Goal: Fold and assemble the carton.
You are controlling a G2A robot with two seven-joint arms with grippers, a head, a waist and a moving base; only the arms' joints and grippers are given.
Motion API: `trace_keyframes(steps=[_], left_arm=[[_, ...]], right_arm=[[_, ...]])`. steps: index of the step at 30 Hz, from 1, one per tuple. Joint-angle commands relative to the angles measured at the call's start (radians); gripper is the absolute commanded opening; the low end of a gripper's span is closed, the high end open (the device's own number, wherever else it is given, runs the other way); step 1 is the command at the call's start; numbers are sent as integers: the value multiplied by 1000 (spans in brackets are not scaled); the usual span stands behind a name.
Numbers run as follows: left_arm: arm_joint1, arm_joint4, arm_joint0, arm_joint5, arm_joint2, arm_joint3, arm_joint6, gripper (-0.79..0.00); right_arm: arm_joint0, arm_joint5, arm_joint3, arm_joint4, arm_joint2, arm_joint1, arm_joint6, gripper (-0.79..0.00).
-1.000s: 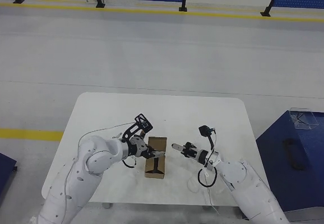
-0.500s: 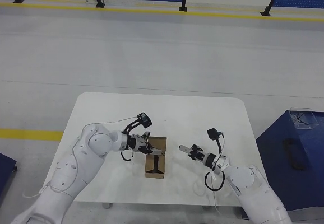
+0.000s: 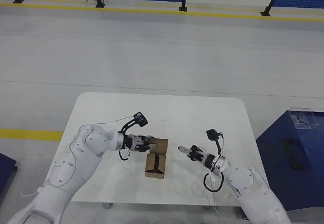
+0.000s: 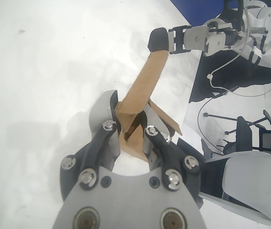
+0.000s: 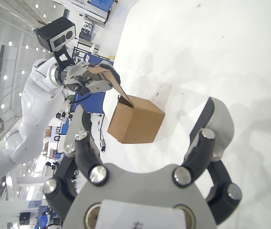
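The carton (image 3: pixel 156 167) sits on the white table (image 3: pixel 207 112), in the lower middle of the top view, a little left of centre. We judge the job to be partly done. The body is already squared up into a box standing on the table, with its side walls upright and its corners formed, as the right wrist view shows plainly.

What is left is closing the open end. One flap (image 4: pixel 145 84) sticks up and away from the box. The left gripper (image 3: pixel 148 145) is clamped on it, its fingers narrowed onto the cardboard just above the carton's upper-left corner in the top view. In the left wrist view another cardboard panel juts out beside the held one, so we take it that more than one panel is unfolded. On the carton's upper face in the top view there is a dark T-shaped mark. It may be a gap between flaps not yet pressed home, but from that height we cannot say for certain.

The right gripper (image 3: pixel 182 149) hangs to the right of the carton in the top view, near it but apart from it. Its jaws are spread wide, hold nothing and point toward the box.

As we read it, the held flap has yet to be folded down over the opening and the other panels brought in and tucked. The free gripper is well placed to steady the far wall.
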Motion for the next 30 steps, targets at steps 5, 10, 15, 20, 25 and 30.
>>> trace_keyframes(steps=[5, 10, 15, 20, 25, 30], left_arm=[[13, -11, 22, -16, -15, -30, 11, -785], [33, 51, 76, -5, -52, -117, 91, -785], [61, 148, 195, 60, -133, -251, 266, -785], [79, 205, 293, 84, -177, -318, 352, -785], [88, 259, 342, 151, -204, -365, 402, -785], [93, 245, 375, 238, -224, -383, 389, -785]], right_arm=[[4, 2, -1, 0, -7, -3, -1, 0], [2, 7, -21, -39, 2, -2, -36, 0], [-6, 35, -46, -94, 17, 0, -75, 0], [-2, 78, -58, -160, 1, -2, -88, 0], [6, 105, -66, -223, -24, -6, -91, 0], [18, 131, -62, -236, -38, -10, -76, 0]])
